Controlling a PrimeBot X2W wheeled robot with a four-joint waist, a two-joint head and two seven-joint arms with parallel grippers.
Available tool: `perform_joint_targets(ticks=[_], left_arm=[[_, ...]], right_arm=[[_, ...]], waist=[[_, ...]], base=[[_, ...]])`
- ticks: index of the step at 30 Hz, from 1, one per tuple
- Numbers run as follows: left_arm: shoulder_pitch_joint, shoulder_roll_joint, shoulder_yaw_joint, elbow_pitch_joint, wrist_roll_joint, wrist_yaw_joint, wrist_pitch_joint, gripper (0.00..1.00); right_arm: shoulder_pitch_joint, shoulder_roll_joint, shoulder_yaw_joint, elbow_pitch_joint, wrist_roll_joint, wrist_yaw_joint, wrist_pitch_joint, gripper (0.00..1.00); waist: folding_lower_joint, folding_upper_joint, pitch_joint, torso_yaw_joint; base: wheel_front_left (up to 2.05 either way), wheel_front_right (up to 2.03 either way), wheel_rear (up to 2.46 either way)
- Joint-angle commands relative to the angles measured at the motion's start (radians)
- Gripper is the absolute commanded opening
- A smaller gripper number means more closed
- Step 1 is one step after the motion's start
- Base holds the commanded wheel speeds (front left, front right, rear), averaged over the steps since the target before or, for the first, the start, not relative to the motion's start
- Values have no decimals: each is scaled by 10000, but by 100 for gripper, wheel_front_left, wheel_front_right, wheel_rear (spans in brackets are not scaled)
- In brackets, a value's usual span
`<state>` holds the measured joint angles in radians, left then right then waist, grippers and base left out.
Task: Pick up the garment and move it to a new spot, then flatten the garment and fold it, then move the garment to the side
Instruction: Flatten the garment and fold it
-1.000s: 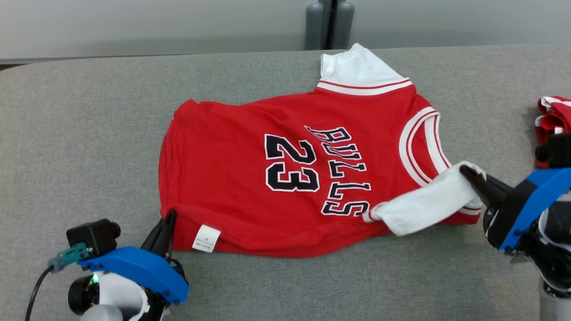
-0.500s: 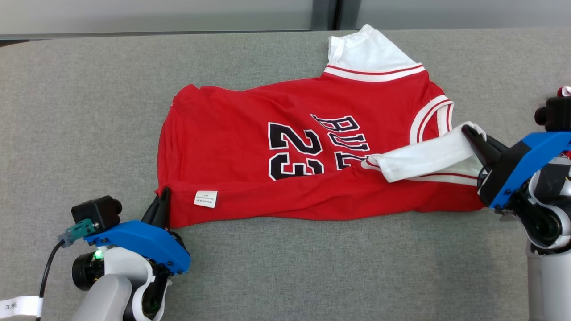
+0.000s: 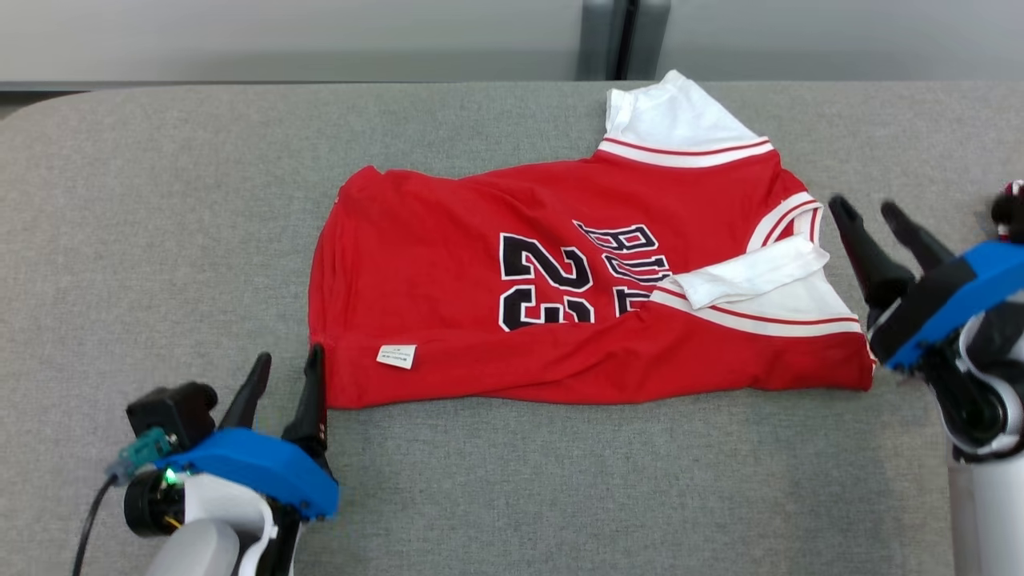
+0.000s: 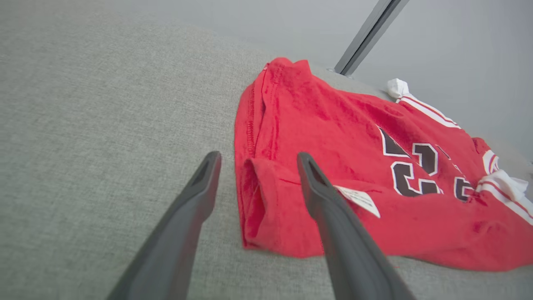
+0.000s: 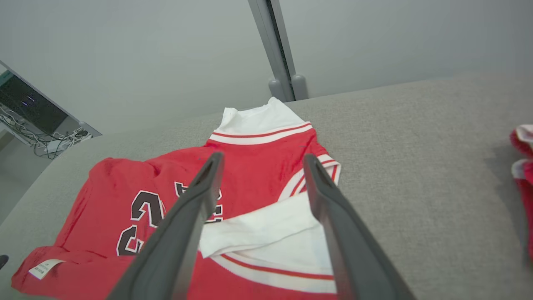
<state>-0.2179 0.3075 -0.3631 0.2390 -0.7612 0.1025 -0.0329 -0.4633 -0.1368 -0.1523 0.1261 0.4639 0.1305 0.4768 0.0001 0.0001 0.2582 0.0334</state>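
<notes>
Folded red jersey [image 3: 448, 240] lying free on grey worktop [image 3: 160, 200].
Head: black 23 [image 3: 544, 280], white sleeve [image 3: 752, 272] turned over the front; left gripper [image 3: 288, 358] spread at the hem corner [image 3: 340, 384], right gripper [image 3: 866, 208] spread just off the collar end. Left wrist: hem corner between the fingers [image 4: 191, 200], label [image 4: 362, 202] beside. Right wrist: grey wall [image 5: 125, 50], post [image 5: 277, 41], another red garment [image 5: 522, 166] far right.

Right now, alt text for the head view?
A red jersey lies folded on a grey surface, white sleeve across its front. Open grippers flank it: left gripper at its near-left corner, right gripper off its right end.
</notes>
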Motion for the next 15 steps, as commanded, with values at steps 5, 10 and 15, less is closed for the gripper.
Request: perform_joint_targets(ticks=[5, 10, 15], left_arm=[[528, 130, -393, -75, 446, -82, -296, 100], [375, 42, -696, 453, 865, 17, -522, 100], [-4, -59, -850, 1180, 1056, 118, -513, 100]], right_arm=[[1243, 23, -608, -329, -834, 6, 291, 100], [2115, 530, -1178, -585, -1533, 6, 80, 100], [2279, 774, -1251, -183, -2371, 6, -445, 100]], waist=[[-1, -1, -230, 12], [-1, -1, -206, -69], [-1, -1, -11, -296]], base=[[0, 0, 0], [0, 0, 0], [0, 0, 0]])
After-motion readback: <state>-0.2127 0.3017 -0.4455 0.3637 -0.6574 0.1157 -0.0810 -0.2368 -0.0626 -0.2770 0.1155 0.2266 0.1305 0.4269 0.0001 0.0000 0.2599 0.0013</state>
